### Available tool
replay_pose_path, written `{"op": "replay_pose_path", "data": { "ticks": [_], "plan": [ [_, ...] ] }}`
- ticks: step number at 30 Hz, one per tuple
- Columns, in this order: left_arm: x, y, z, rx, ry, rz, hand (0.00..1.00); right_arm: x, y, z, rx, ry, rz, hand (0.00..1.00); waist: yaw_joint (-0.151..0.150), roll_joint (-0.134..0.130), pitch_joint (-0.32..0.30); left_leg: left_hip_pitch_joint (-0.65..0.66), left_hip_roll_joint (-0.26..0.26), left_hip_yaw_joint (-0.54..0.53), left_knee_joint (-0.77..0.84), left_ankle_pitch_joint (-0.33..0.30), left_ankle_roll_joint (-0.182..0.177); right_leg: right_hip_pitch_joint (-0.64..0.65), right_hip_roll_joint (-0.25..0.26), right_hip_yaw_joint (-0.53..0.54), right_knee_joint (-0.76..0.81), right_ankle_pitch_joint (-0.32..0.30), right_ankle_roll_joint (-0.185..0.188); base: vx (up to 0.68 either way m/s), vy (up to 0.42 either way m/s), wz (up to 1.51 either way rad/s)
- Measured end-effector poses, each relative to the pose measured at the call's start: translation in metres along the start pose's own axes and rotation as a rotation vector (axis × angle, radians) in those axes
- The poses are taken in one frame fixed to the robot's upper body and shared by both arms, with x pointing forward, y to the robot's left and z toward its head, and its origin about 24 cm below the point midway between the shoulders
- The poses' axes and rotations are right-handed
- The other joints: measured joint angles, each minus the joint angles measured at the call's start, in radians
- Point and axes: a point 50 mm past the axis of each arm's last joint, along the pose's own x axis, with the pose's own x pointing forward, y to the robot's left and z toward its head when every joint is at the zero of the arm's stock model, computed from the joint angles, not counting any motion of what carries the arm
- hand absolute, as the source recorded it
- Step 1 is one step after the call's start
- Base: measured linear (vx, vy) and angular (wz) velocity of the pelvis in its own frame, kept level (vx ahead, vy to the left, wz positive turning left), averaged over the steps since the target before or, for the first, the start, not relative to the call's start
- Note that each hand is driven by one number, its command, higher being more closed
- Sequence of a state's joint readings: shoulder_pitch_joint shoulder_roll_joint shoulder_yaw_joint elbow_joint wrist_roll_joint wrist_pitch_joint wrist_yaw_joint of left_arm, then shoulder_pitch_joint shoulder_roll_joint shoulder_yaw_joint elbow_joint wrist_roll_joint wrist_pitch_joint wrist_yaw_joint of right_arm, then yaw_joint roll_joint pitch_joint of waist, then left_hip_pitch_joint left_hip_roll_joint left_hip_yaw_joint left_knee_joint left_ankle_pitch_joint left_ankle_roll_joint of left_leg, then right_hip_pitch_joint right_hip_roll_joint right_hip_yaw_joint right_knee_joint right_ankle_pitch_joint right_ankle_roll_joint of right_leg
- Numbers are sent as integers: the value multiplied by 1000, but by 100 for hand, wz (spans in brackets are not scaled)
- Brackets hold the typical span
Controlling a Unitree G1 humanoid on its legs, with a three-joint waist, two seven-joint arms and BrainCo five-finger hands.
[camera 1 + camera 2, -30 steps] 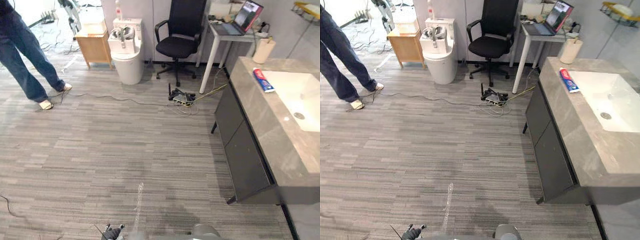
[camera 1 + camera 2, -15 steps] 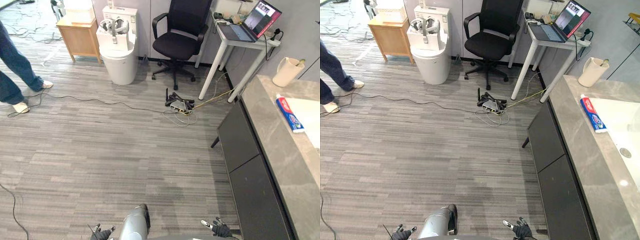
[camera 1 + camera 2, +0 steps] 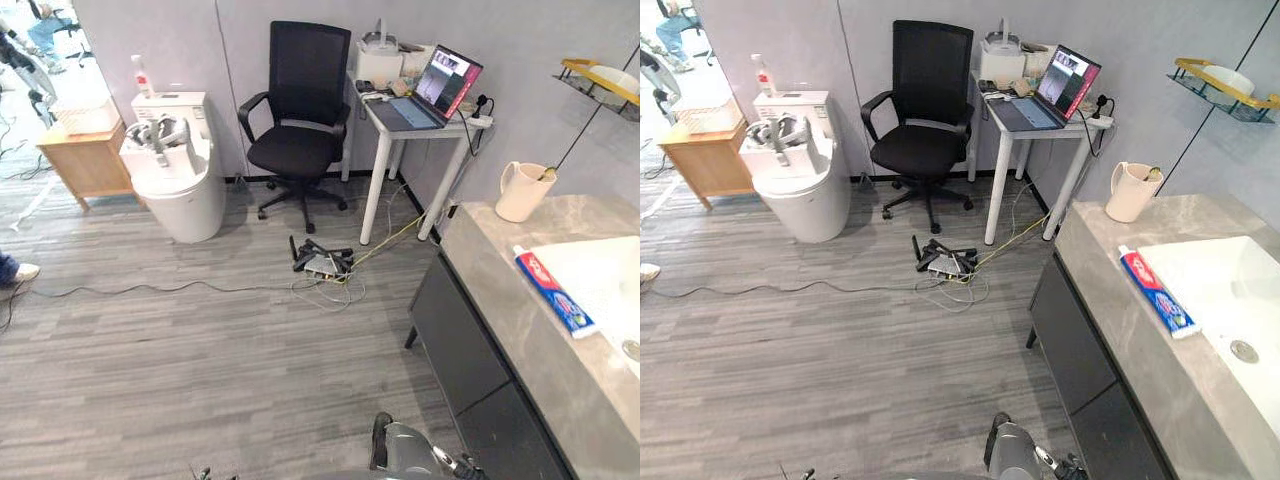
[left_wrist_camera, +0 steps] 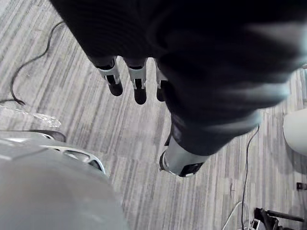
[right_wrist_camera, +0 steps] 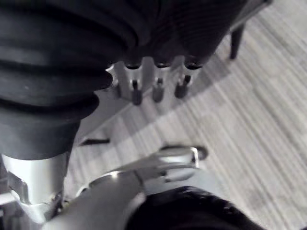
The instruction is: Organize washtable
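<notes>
Where the grey table (image 3: 1098, 262) runs along the robot's right, a white sink (image 3: 1225, 285) is set in its top. The left hand (image 4: 139, 86) and the right hand (image 5: 158, 84) hang over the floor, fingers straight and empty. A cream jug (image 3: 1130, 192) stands at the table's far corner, and the toothpaste tube (image 3: 1157, 292) lies flat just beside the sink.

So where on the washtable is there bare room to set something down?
Free: the grey stone counter's strip along its front edge, beside the red, white and blue toothpaste tube, and the patch between it and the cream jug. Crowded: the tube hugs the white basin's edge.
</notes>
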State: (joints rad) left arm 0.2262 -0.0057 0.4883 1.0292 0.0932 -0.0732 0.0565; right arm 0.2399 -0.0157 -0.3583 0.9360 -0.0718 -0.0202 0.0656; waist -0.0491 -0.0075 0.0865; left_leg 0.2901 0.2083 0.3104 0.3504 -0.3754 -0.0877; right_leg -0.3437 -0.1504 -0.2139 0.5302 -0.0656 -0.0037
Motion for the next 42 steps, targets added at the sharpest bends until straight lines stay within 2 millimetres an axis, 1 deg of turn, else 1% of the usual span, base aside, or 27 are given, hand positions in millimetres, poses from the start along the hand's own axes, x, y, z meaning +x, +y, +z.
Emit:
{"op": "replay_pose_path", "data": {
  "ticks": [1, 2, 3, 4, 5, 7, 10, 13, 15, 17, 18, 19, 20, 21, 23, 24, 25, 26, 27, 28, 29, 30, 31, 33, 35, 37, 42],
  "plan": [
    [-1, -7, -3, -48, 10, -11, 0, 0, -7, 1, -22, 5, -10, 0, 6, 29, -7, -46, 53, -30, 143, 19, 29, 7, 37, -6, 31, -48, -12, 689, -399, -32],
    [-3, -11, -7, -112, 25, -6, 0, 0, -13, 3, -31, 3, -24, 0, 13, 60, -9, -147, 121, -80, 391, 127, 73, 29, 87, -1, 48, -100, -37, 541, -342, -62],
    [-4, -11, -11, -131, 38, 2, 0, 0, -17, 3, -29, 1, -35, 0, 13, 68, -9, -201, 155, -102, 503, 220, 82, 43, 115, 9, 42, -119, -49, 756, -368, -115],
    [-6, -11, -17, -150, 66, 7, 0, 0, -20, 3, -25, 3, -50, 0, 23, 84, -10, -299, 215, -128, 744, 271, 76, 91, 187, 45, 29, -150, -83, 613, -234, -111],
    [-6, -10, -17, -150, 66, 10, 0, -1, -21, 1, -14, 13, -54, 0, 32, 81, -9, -331, 228, -130, 812, 268, 72, 117, 207, 60, 17, -157, -92, 704, -246, -130],
    [-4, -10, -9, -146, 39, 10, 0, -2, -21, -9, 7, 67, -45, 0, 38, 64, -9, -421, 213, -125, 899, 228, 26, 227, 259, 128, -75, -161, -102, 569, -166, -108],
    [-2, -13, -1, -130, 14, -2, 0, -5, -22, -24, 69, 132, -41, 0, 37, 49, -7, -513, 157, -101, 724, 149, 20, 332, 282, 238, -164, -163, -97, 434, -3, -98],
    [0, -11, 5, -96, 0, -11, 0, -7, -19, -31, 86, 147, -57, 0, 35, 32, -5, -538, 133, -179, 467, 107, 19, 395, 292, 348, -176, -186, -60, 455, 217, -120],
    [0, -9, 6, -93, -7, -9, 0, -7, -16, -32, 87, 146, -47, 0, 35, 18, -9, -532, 98, -392, 293, 107, 19, 381, 294, 504, -109, -260, -25, 327, 363, -181],
    [0, -9, 5, -97, -4, -8, 0, -7, -16, -32, 90, 148, -48, 0, 35, 19, -10, -514, 90, -487, 259, 108, 17, 360, 298, 579, -60, -303, -3, 322, 499, -172],
    [-1, -11, 2, -104, 6, -12, 0, -8, -19, -35, 96, 153, -55, 0, 37, 32, -25, -469, 87, -540, 210, 62, -93, 326, 308, 684, -6, -353, 35, 276, 520, -178],
    [-2, -9, 0, -99, 11, -6, 0, -9, -21, -37, 120, 156, -64, 0, 31, 50, -35, -457, 86, -521, 207, 8, -151, 313, 306, 713, 4, -367, 56, 230, 505, -205],
    [-1, 6, 2, -79, -1, 27, 0, -6, -6, -34, 101, 173, -24, 0, 30, -15, -60, -455, 55, -431, 226, -7, -115, 303, 248, 752, 8, -369, 85, 150, 474, -175],
    [1, 10, 11, -11, -41, 6, 0, 1, 2, -17, 42, 148, 9, 0, 37, -47, -65, -431, 41, -344, 235, -24, -85, 279, 198, 742, -17, -332, 100, 113, 562, -189],
    [3, 7, 20, 89, -52, -24, 0, 11, 22, 18, 13, 77, 67, 0, 43, -47, -66, -398, 36, -259, 231, -35, -64, 254, 144, 661, -61, -262, 103, 22, 454, -156],
    [6, -6, 34, 115, -85, -56, 0, 14, 39, 43, 46, -23, 131, 0, 67, -30, -74, -356, 36, -156, 201, -32, -53, 201, 82, 434, -64, -192, 42, -10, 315, -133],
    [7, -11, 39, 113, -93, -64, 0, 13, 45, 44, 104, -55, 144, 0, 62, -21, -78, -342, 35, -124, 183, -28, -46, 193, 51, 335, -74, -163, 21, -20, 389, -172],
    [8, -23, 50, 98, -117, -86, 0, 11, 44, 37, 218, -63, 120, 0, 59, -12, -85, -293, 26, -34, 117, -12, -19, 172, -15, 166, -90, -117, 12, -25, 234, -133],
    [8, -25, 51, 71, -119, -94, 0, 11, 36, 34, 264, -60, 89, 0, 60, -10, -85, -274, 12, 13, 82, 0, -5, 163, -46, 81, -86, -113, 4, -83, 247, -183],
    [8, -30, 54, 43, -125, -111, 0, 11, 21, 28, 309, -42, 28, 0, 41, 2, -85, -235, 0, 96, 35, 10, 5, 165, -94, -90, -84, -115, -11, -67, 151, -179],
    [8, -36, 53, 45, -119, -131, 0, 10, 5, 18, 318, -1, -29, 0, 15, 30, -83, -202, 0, 155, 6, 12, 9, 176, -102, -199, -112, -103, -25, -49, 186, -167],
    [8, -39, 51, 44, -108, -142, 0, 9, -1, 13, 307, 19, -49, 0, 3, 44, -82, -186, 1, 185, -10, 15, 8, 185, -102, -221, -134, -75, -31, 65, 150, -161],
    [8, -45, 47, 42, -87, -159, 0, 6, -17, 1, 277, 62, -92, 0, -4, 63, -83, -159, -9, 224, -34, 31, 15, 188, -78, -243, -192, -11, 5, 90, 98, -141],
    [7, -47, 38, 17, -49, -166, 0, 0, -36, -17, 255, 120, -148, 0, -12, 72, -82, -144, -22, 248, -42, 87, 39, 220, -24, -180, -359, 82, 56, 113, -1, -151],
    [5, -53, 29, -7, -24, -180, 0, -3, -44, -23, 249, 146, -182, 0, -21, 70, -81, -118, -38, 261, -77, 128, 37, 247, 5, -127, -471, 143, 64, 109, -72, -107],
    [3, -61, 25, -17, -8, -208, 0, -6, -48, -30, 266, 166, -199, 0, -26, 89, -71, -82, -52, 263, -112, 146, 24, 283, 26, -111, -538, 171, 69, 109, -50, -39],
    [3, -57, 24, -13, -5, -206, 0, -8, -45, -39, 268, 196, -188, 0, -22, 95, -68, -31, -56, 212, -126, 182, -12, 379, 39, -113, -625, 184, 80, 58, -20, 4]
  ]
}}
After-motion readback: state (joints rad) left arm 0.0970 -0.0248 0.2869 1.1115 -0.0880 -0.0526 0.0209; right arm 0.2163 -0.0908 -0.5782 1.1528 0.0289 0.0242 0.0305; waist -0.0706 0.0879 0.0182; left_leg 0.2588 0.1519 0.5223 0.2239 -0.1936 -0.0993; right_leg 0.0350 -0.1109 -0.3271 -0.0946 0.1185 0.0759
